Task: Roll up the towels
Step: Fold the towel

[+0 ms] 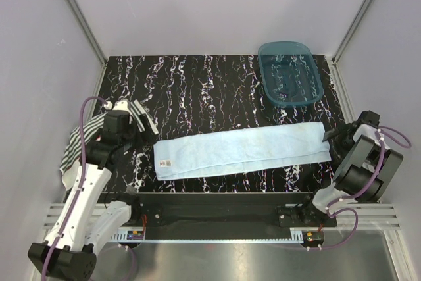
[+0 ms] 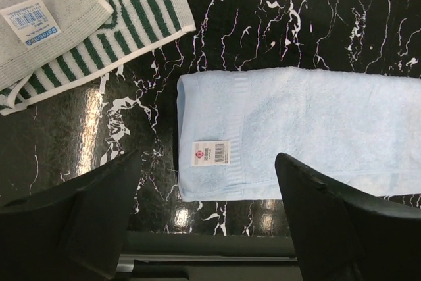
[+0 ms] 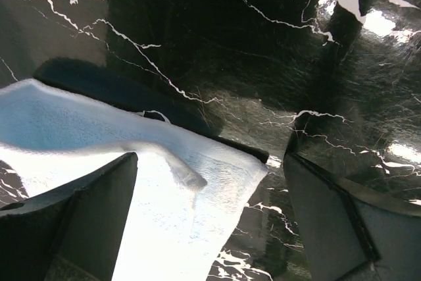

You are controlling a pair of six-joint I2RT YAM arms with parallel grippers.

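The blue towel [image 1: 240, 149] lies flat as a long, narrow strip, folded lengthwise, running parallel to the near edge of the surface [image 1: 210, 90] from left of centre almost to the right edge. That shape suits rolling: a narrow band can be turned over itself from one short end toward the other.

The left gripper [image 2: 205, 162] hangs above the strip's left short end, fingers spread wide and holding nothing. The towel's label [image 2: 210, 153] sits between them in the left wrist view. The placement looks chosen to pin or pick up that end.

The right gripper [image 3: 210, 159] is also spread apart and empty, and it sits low over the opposite short end near the right edge. The towel's corner there is slightly rumpled and raised off the surface. I judge this to be the likelier starting end, since a lifted edge is easier to tuck under for a first turn.

The striped towel [image 1: 80, 141] waits along the left edge, partly under the left arm and apart from the blue one, probably so it does not get caught in the roll. The tub [image 1: 284, 44] stands in the far right corner, well apart from both. No roll has been started on either towel.
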